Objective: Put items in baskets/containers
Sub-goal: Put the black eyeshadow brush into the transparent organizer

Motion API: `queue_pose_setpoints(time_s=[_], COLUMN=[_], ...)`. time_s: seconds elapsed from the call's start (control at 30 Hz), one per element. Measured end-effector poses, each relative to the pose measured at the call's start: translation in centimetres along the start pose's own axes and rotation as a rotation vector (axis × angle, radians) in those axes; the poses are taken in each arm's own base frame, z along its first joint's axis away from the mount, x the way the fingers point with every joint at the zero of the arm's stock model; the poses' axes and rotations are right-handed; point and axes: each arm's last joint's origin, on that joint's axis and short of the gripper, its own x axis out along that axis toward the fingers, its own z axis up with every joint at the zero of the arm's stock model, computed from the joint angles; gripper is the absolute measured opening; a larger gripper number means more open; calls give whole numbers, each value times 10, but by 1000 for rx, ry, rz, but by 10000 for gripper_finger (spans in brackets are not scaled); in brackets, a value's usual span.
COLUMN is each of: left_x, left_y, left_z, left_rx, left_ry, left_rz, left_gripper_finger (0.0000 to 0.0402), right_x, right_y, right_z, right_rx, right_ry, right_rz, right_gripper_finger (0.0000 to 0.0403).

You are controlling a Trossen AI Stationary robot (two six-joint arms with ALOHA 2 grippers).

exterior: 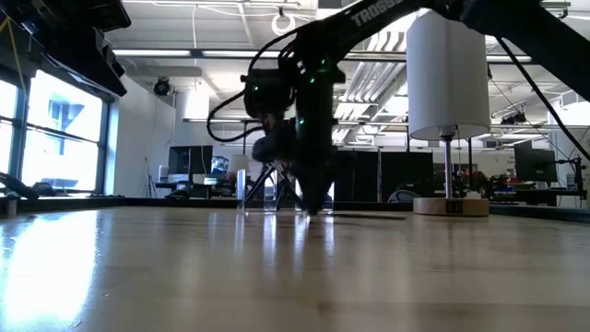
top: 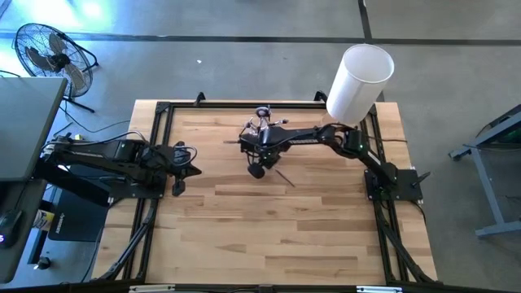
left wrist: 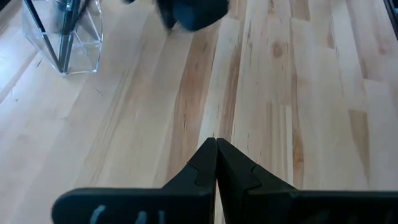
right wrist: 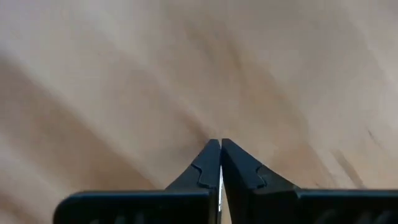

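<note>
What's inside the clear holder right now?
The clear plastic holder has a few dark brush handles standing in it. Their tips are cut off in the left wrist view, and the right arm covers it from above, so no count.

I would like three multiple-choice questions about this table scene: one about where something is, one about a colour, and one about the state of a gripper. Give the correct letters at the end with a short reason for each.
1. Where does the tall cylinder stand on the table?
A. at the far right corner
B. at the near left corner
C. in the middle

2. What colour is the tall cylinder?
A. red
B. white
C. black

3. How are the fingers of the left gripper?
A. wide open
B. closed around a brush
C. shut with nothing between them

Answers:
1. A, since the high view shows it at the far right corner, behind the right arm.
2. B, since it looks white in both the high view and the low view.
3. C, since the left wrist view shows the two dark fingertips pressed together over bare wood.
</note>
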Motion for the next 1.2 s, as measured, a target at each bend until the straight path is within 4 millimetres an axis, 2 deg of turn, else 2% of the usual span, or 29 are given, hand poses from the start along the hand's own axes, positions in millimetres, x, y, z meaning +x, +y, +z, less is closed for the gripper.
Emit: queue_pose_setpoints(time_s=[0.07,0.2,0.27,0.37,0.47,0.57,0.63,0.7,0.8,0.9,1.1,1.2], left_x=[0,0,0,0,0,0,0,0,-1,-1,4,8], left_y=[0,0,1,2,2,4,5,5,6,6,5,4], left_z=[0,0,0,0,0,1,2,6,13,19,31,33], left_rx=[0,-11,-25,-45,-60,-87,-106,-119,-140,-163,-194,-195], left_ry=[1,0,-1,-8,-16,-35,-63,-112,-200,-276,-370,-372], left_rz=[1,9,28,52,78,129,166,200,261,334,395,411], left_gripper_finger=[0,0,0,0,0,0,0,0,0,0,1,1], right_x=[-18,-69,-81,-89,-97,-102,-108,-112,-107,-99,-62,-45], right_y=[1,1,-7,-33,-66,-92,-106,-119,-133,-142,-162,-169], right_z=[-7,-17,-26,-42,-64,-81,-90,-95,-101,-95,-63,-53], right_rx=[-11,-46,-68,-20,71,121,112,90,13,-69,-133,-110], right_ry=[-8,-145,-195,-287,-434,-710,-957,-1240,-1565,-1696,-1583,-1532], right_rz=[1,7,-1,43,181,353,460,491,352,203,175,191], right_gripper_finger=[2,1,1,1,0,0,0,0,0,0,0,0])
